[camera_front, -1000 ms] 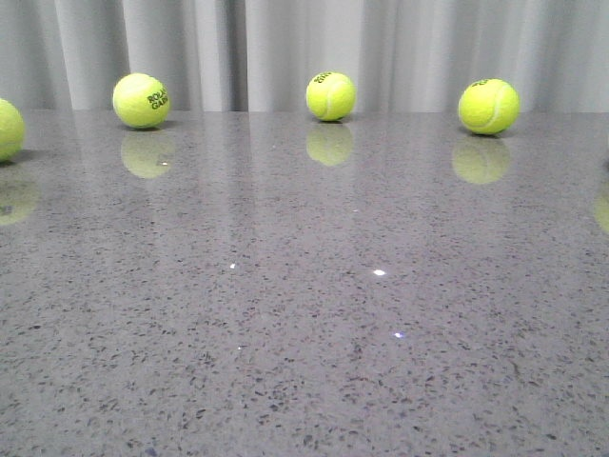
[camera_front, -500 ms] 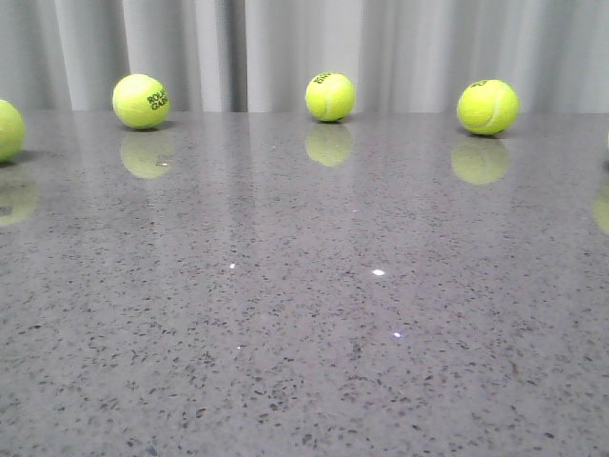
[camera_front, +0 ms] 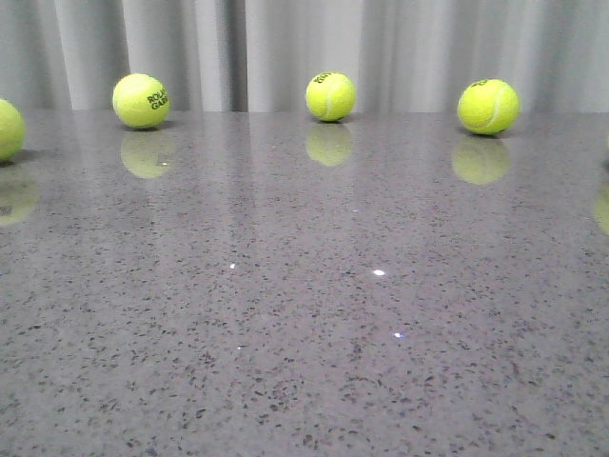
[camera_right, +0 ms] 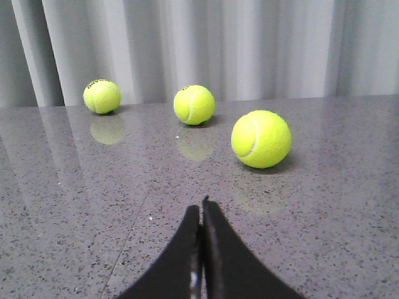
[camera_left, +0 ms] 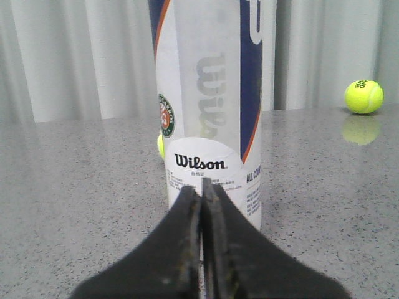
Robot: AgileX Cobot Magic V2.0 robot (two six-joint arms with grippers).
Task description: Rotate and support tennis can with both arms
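Observation:
The tennis can stands upright on the grey table in the left wrist view, white and navy with an orange stripe and a round green emblem. My left gripper is shut and empty, its tips pointing at the can's lower label, close to it or touching it. My right gripper is shut and empty over bare table, facing three tennis balls. The front view shows neither the can nor either gripper.
Tennis balls lie along the back of the speckled table: one, another, a third, and one at the left edge. Nearest the right gripper is a ball. Grey curtains hang behind.

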